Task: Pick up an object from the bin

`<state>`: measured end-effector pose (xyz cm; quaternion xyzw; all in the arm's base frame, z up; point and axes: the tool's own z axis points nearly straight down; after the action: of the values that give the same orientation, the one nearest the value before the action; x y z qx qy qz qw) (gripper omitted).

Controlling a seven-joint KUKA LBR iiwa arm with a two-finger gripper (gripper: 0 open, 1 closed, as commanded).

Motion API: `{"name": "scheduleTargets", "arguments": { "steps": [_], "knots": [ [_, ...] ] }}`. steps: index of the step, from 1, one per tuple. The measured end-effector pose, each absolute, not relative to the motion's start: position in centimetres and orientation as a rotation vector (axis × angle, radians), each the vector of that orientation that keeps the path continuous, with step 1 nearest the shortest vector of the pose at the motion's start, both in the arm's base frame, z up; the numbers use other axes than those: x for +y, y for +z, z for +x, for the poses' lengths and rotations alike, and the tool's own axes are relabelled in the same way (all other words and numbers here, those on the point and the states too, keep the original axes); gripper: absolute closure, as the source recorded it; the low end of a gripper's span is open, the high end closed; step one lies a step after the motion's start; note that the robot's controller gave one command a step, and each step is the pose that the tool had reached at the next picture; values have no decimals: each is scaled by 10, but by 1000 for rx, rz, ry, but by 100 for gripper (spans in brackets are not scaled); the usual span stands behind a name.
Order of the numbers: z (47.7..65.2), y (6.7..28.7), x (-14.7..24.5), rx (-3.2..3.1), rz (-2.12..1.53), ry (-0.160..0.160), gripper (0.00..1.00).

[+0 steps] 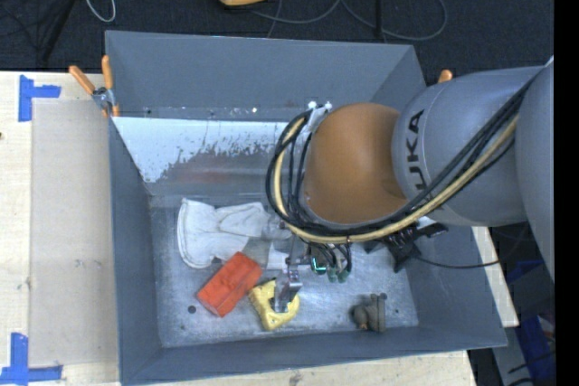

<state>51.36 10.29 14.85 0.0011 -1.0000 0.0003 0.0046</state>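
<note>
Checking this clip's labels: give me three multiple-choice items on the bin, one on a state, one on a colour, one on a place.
1. The white cloth lies: A crumpled on the bin floor, B over the rim, C rolled tight.
2. The block beside it is: A blue, B orange-red, C green.
3. The tool is above: A the cloth, B the block, C the yellow thing.
A, it is bunched up loosely; B, its faces show orange-red; C, the tool sits right over the yellow thing.

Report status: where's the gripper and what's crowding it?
Gripper low over yellow piece, front middle of bin. Grip not confirmed. Red block close beside it, white glove behind. Small dark lump apart, clear.
</note>
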Motion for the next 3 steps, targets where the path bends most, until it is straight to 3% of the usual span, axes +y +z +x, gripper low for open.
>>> {"name": "scheduleTargets", "arguments": {
  "steps": [1,3],
  "knots": [
    [515,152,103,-3139,-1,0,0],
    [516,126,105,-3145,128,-1,0]
  ]
}}
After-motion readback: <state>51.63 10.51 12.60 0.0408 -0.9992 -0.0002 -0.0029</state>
